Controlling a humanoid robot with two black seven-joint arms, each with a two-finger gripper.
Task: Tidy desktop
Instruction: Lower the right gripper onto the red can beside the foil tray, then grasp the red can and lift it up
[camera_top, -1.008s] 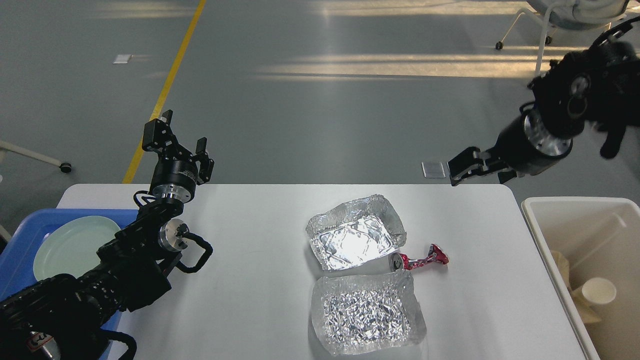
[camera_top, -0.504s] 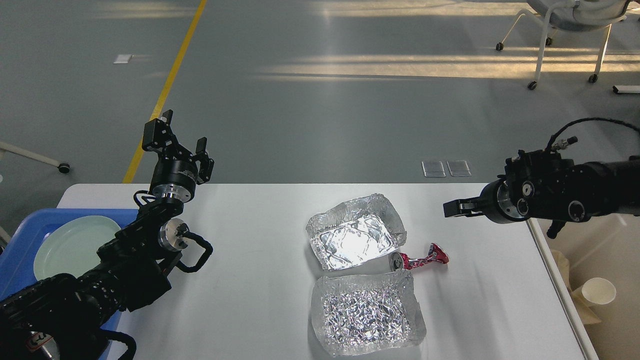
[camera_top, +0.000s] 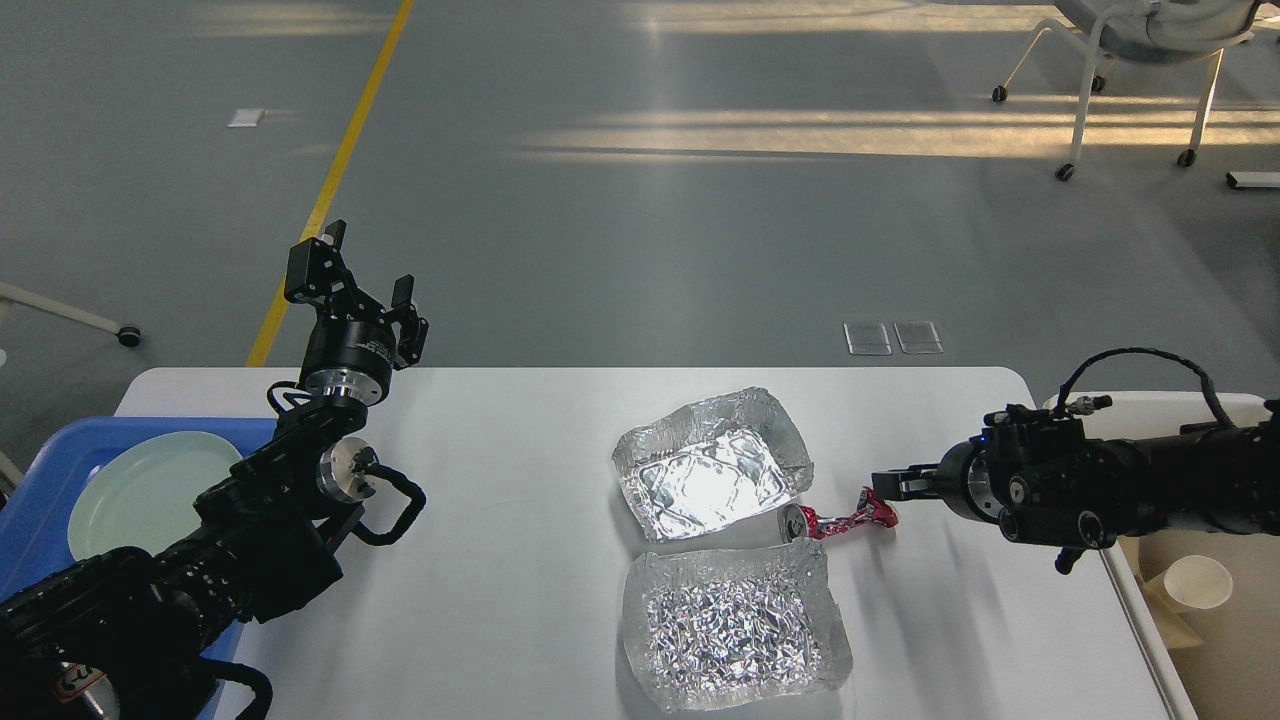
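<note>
A white desktop (camera_top: 500, 480) fills the lower frame. At lower left, a blue tray (camera_top: 45, 470) holds a pale plate (camera_top: 140, 490). At centre sit 2 foil trays (camera_top: 712, 465), one below the other, with a crushed red can (camera_top: 838, 518) beside them. The left gripper (camera_top: 360, 275), upper left, stands spread wide, empty. The right gripper (camera_top: 885, 485) reaches the can's right end; its finger spacing cannot be made out.

Sharp, bright; glare on foil tray (camera_top: 708, 478)

floor (camera_top: 640, 200): grey, sunlit | yellow line (camera_top: 330, 180) | wheeled chair (camera_top: 1140, 60)
</note>
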